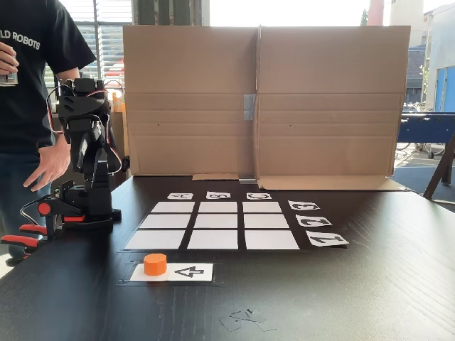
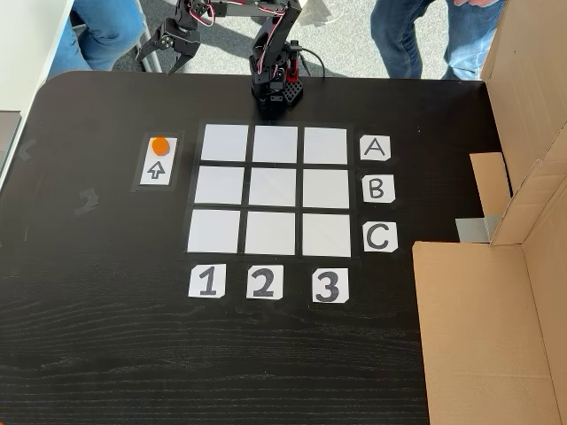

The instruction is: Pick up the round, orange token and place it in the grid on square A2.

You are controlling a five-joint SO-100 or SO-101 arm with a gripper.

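The orange token (image 1: pixel 155 263) (image 2: pixel 159 144) stands on the end of a white arrow card (image 1: pixel 186 271) (image 2: pixel 157 171), beside the grid's 1 edge. The grid (image 1: pixel 212 239) (image 2: pixel 271 234) lies flat in mid-table. Square A2 (image 1: pixel 164 221) (image 2: pixel 275 144) is bare; in the top-down fixed view it is the middle square of the row nearest the arm. The black arm (image 1: pixel 87 142) (image 2: pixel 274 75) is folded back at the table edge. My gripper (image 2: pixel 165 60) hangs open beyond that edge, holding nothing, well away from the token.
A tall cardboard wall (image 1: pixel 259 99) (image 2: pixel 523 115) closes off the grid's 3 side. Red-orange clamp handles (image 1: pixel 21 238) hold the arm's base. A person (image 1: pixel 32 85) stands by the arm, a hand close to it; legs (image 2: pixel 416 35) show past the table edge.
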